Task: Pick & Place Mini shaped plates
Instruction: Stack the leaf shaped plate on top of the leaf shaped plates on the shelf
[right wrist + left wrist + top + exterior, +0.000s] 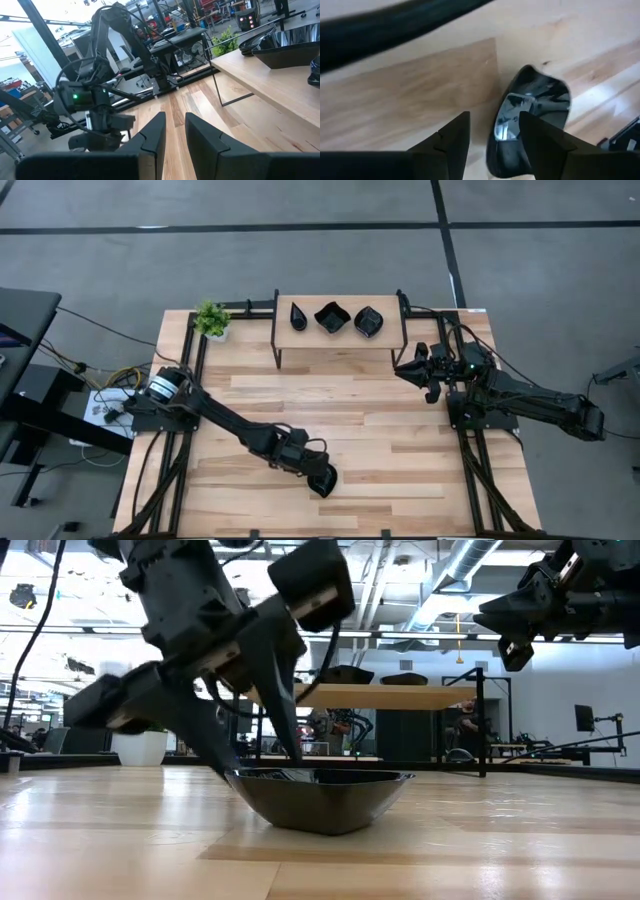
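Fingers (540, 142) astride glossy black plate (535, 107)

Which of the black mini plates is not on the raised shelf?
The plate at the left end effector, alone on the tabletop near the front edge; the other three plates sit in a row on the shelf.

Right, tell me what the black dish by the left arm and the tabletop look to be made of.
The black dish: probably glazed ceramic or glossy plastic, since it mirrors ceiling lights. The tabletop: wooden planks with visible grain and a somewhat glossy finish.
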You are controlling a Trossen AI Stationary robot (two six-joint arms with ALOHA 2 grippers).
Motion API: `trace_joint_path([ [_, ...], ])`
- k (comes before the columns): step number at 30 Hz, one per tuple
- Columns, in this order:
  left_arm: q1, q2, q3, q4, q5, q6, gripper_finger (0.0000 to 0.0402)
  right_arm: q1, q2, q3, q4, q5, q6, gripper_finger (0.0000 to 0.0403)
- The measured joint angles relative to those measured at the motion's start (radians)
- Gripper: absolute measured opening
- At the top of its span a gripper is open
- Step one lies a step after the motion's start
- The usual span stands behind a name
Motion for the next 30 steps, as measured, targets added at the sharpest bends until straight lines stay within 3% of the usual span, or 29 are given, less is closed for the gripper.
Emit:
trace_joint_path([
  [13,0.006,0.026,0.0,0.042,0.045,-0.003,0.0155,0.0,0.0,0.0,0.001,0.0,0.006,0.0068],
  [20,0.006,0.027,0.0,0.042,0.047,-0.008,0.0101,0.0,0.0,0.0,0.001,0.0,0.007,0.0068],
  [28,0.006,0.027,0.0,0.042,0.03,-0.008,0.001,0.0,0.0,0.0,0.001,0.0,0.009,0.0068],
  [30,0.006,0.027,0.001,0.044,0.025,-0.008,0.0007,0.0,0.0,0.0,0.001,0.0,0.009,0.0068],
])
